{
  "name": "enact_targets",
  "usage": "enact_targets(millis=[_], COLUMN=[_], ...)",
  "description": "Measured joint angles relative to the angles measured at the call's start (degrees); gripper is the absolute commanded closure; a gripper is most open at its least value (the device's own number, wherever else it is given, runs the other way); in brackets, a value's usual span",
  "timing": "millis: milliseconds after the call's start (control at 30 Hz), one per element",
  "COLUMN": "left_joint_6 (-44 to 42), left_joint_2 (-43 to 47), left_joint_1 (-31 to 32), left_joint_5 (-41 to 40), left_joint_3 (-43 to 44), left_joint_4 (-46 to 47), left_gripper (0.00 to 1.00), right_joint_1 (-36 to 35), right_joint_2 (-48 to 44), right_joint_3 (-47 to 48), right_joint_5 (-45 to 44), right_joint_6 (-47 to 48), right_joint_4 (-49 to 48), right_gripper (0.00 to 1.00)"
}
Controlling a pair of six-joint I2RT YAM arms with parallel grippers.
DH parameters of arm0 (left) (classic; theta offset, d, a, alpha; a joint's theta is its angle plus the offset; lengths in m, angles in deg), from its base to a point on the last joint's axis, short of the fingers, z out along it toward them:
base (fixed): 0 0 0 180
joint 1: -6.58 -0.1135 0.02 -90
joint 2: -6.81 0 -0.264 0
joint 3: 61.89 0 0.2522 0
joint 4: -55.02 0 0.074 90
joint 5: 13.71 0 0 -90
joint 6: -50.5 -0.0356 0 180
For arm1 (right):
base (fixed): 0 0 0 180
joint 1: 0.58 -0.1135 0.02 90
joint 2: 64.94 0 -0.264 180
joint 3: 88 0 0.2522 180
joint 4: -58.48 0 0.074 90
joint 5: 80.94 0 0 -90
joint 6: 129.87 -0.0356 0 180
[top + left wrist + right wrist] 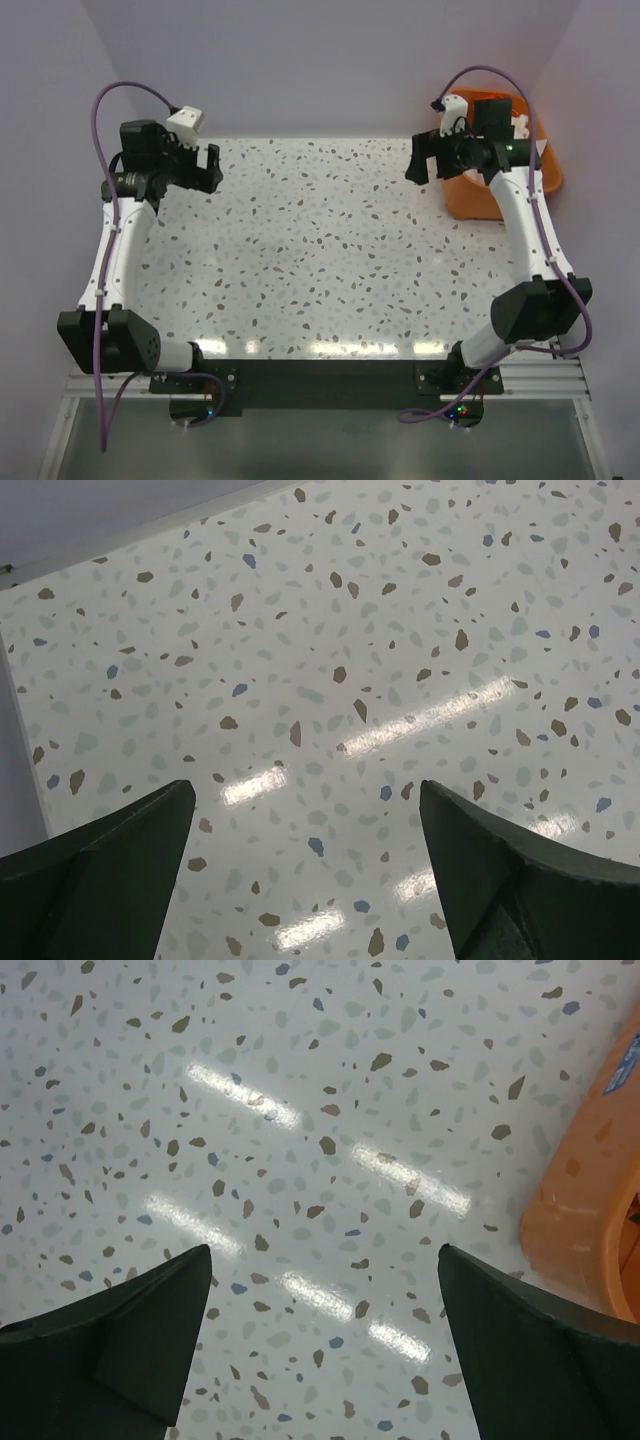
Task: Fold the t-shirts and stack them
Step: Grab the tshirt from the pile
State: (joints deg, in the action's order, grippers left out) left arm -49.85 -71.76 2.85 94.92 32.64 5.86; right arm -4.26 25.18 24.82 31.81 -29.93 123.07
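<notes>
Both arms are up off the white speckled terrazzo-pattern desk (320, 260).

Left fingers (208, 168) hang over the far-left corner and point inward along the far edge. In the left wrist view they're spread wide apart with only bare desk between them, gripping nothing.

Right fingers (418, 160) hang near the far-right corner and point inward, facing the left ones. In the right wrist view they're also wide apart, with desk surface between the two dark tips and nothing held.

A rigid orange plastic tub (548, 178) sits at the far-right corner, just beside the right fingers. From the top, the right arm's wrist and forearm cross over it and cover most of the inside. In the right wrist view its rim and outer wall show at the right edge of the picture.

T-shirts: I can't tell where they are. What shows of the tub's inside has some white bits by the rim in the top view and a dark reddish sliver in the right wrist view. Both are too small or too covered for me to call as cloth.
</notes>
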Motion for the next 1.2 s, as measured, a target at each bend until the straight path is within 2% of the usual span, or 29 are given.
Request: enact_targets(millis=[133, 300, 400, 700, 900, 1200], left_joint_6=[-0.3, 0.0, 0.3, 0.9, 0.7, 0.2], left_joint_2=[-2.3, -5.6, -6.4, -10.1, -13.0, -17.2], left_joint_1=[0.8, 0.9, 0.9, 0.9, 0.9, 0.9], left_joint_5=[-0.2, -0.2, -0.1, 0.6, 0.5, -0.1], left_joint_3=[2.1, 5.9, 7.3, 8.2, 8.6, 12.7], left_joint_4=[0.2, 1.7, 2.8, 5.3, 5.3, 4.5], left_gripper=[0.0, 0.0, 0.0, 0.0, 0.0, 0.0], right_joint_1=[4.0, 17.1, 21.8, 22.4, 22.4, 22.4], right_joint_2=[0.0, 1.4, 3.6, 20.9, 32.5, 35.5], right_joint_3=[0.2, 3.3, 6.5, 16.7, 21.9, 22.1], right_joint_5=[-0.3, -2.3, -6.5, -23.6, -30.6, -35.0], right_joint_6=[-3.2, -9.6, -12.6, -15.7, -16.2, -16.1], right_joint_4=[-0.3, -2.0, -3.9, -9.6, -11.0, -14.4], right_gripper=[0.01, 0.01, 0.01, 0.01, 0.01, 0.01])
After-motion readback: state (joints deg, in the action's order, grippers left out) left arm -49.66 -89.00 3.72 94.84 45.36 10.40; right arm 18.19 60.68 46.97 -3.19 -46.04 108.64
